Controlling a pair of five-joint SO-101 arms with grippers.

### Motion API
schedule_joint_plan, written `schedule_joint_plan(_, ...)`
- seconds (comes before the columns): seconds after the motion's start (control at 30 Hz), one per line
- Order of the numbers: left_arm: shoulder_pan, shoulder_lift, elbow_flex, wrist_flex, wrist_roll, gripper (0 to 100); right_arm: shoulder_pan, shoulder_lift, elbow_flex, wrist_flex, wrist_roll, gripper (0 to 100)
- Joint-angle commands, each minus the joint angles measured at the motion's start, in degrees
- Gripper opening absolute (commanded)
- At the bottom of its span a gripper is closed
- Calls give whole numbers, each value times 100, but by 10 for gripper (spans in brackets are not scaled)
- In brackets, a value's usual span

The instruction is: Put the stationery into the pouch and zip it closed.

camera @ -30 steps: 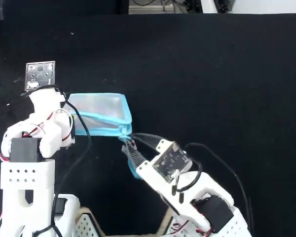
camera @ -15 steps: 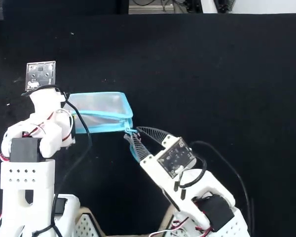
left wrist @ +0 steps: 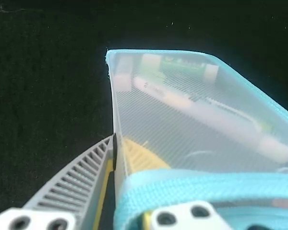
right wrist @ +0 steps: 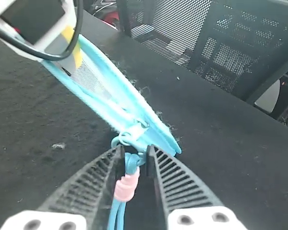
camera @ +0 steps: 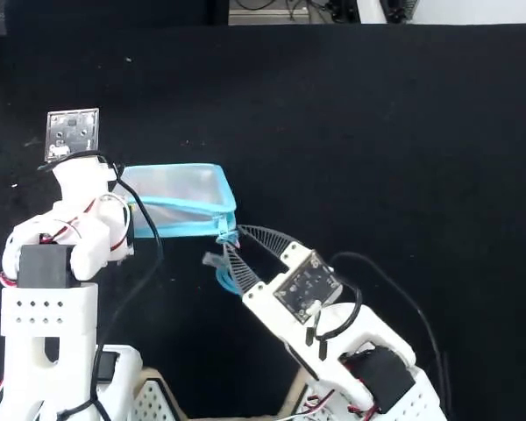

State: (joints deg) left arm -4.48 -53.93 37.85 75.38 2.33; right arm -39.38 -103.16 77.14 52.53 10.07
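Observation:
The translucent pouch (camera: pixel 180 195) with light-blue trim is held above the black table between the two arms. Through its mesh side (left wrist: pixel 192 120) I see a white pen (left wrist: pixel 206 115) and a green item (left wrist: pixel 182 62). My left gripper (camera: pixel 127 217) is shut on the pouch's end nearest the left arm, with the blue edge between its fingers (left wrist: pixel 86 182). At the opposite corner, my right gripper (camera: pixel 232 253) is part open around the zipper pull (right wrist: pixel 126 184), a blue cord with a pink tab. The zipper slider (right wrist: pixel 127 139) sits just ahead of the right gripper (right wrist: pixel 134 155).
Black cloth covers the table (camera: pixel 377 132), with open room to the right and behind the pouch. The table's far edge runs along the top of the high view. Black mesh chairs (right wrist: pixel 230 48) stand beyond the table.
The right gripper has barely moved at the pouch's corner, opening slightly around the cord; a loop of it now sticks out on its left. The left arm stays still.

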Motion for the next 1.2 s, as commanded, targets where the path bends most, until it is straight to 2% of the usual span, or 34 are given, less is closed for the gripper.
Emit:
schedule_joint_plan(0.0,40,18,-75,-26,-26,32,-79,-295,-22,-132,26,74)
schedule_joint_plan(0.53,40,18,-75,-26,-26,32,-62,-295,163,-343,53,67)
schedule_joint_plan(0.6,40,18,-75,-18,-26,32,-26,-338,163,-343,70,18)
schedule_joint_plan(0.8,40,18,-75,-18,-26,32,765,-286,-558,-62,299,11)
schedule_joint_plan(0.9,40,18,-84,-26,-26,32,826,-233,-892,237,308,11)
schedule_joint_plan(1.03,40,9,-171,-9,-26,32,826,330,-1112,105,308,11)
schedule_joint_plan(1.17,13,9,-505,9,-35,32,826,1534,-1877,105,308,11)
